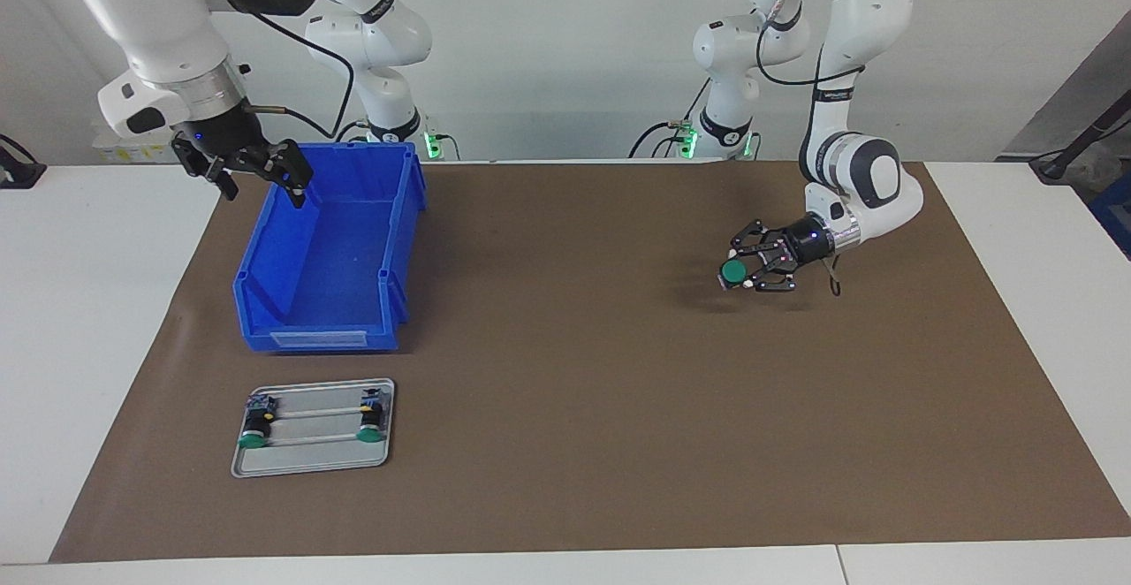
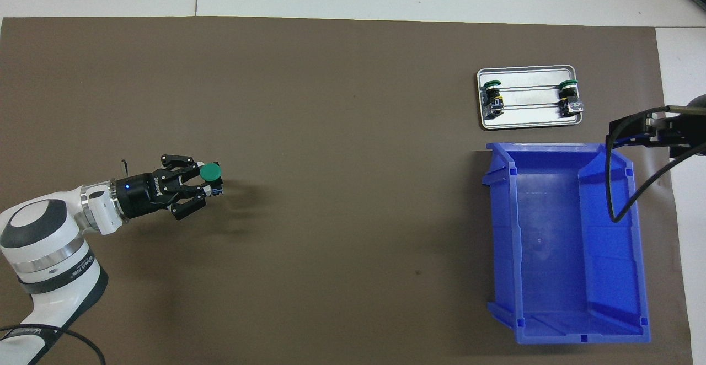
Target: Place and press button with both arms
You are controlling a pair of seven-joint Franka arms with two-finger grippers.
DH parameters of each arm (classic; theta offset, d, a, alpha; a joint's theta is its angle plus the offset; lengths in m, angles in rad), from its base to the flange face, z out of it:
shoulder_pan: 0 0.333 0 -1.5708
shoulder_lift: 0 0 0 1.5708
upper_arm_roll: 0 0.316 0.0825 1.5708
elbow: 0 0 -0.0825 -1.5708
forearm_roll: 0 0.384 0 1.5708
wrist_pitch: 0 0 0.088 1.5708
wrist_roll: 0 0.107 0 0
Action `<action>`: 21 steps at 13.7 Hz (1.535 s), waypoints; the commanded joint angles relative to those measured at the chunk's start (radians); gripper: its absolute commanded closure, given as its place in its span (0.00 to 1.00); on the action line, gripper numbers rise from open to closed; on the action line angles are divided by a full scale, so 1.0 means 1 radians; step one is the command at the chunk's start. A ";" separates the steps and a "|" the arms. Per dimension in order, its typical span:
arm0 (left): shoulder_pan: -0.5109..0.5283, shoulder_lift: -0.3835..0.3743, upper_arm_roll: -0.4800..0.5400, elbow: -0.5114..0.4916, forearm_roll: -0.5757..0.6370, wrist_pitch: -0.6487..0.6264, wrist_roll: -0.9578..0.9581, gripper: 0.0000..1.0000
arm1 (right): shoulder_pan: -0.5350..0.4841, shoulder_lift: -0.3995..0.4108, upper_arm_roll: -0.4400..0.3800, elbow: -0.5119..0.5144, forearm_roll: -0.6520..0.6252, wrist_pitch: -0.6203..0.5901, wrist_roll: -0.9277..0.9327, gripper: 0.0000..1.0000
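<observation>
My left gripper (image 1: 739,274) (image 2: 212,182) is shut on a button (image 1: 732,272) (image 2: 210,172) with a flat green cap. It holds the button just above the brown mat (image 1: 574,391) toward the left arm's end of the table, with a shadow beneath. Two more buttons (image 1: 254,437) (image 1: 371,430) lie in a grey metal tray (image 1: 314,470) (image 2: 527,125) toward the right arm's end. My right gripper (image 1: 261,180) (image 2: 634,130) hangs open and holds nothing, over the end of the blue bin (image 1: 327,338) (image 2: 562,243) that is nearest the tray.
The blue bin stands on the mat between the tray and the robots, and nothing is in it. The mat covers most of the white table (image 1: 88,346). A black cable (image 2: 612,188) from the right arm loops over the bin's edge.
</observation>
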 commanded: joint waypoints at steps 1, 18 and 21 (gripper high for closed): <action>-0.052 0.019 0.010 -0.010 -0.130 0.016 0.062 1.00 | 0.011 -0.026 -0.011 -0.028 0.004 0.007 -0.021 0.00; -0.235 0.171 0.013 -0.023 -0.491 0.029 0.418 1.00 | 0.011 -0.025 -0.011 -0.028 0.004 0.007 -0.021 0.00; -0.231 0.154 0.013 -0.078 -0.491 -0.059 0.472 1.00 | 0.011 -0.025 -0.011 -0.028 0.004 0.007 -0.021 0.00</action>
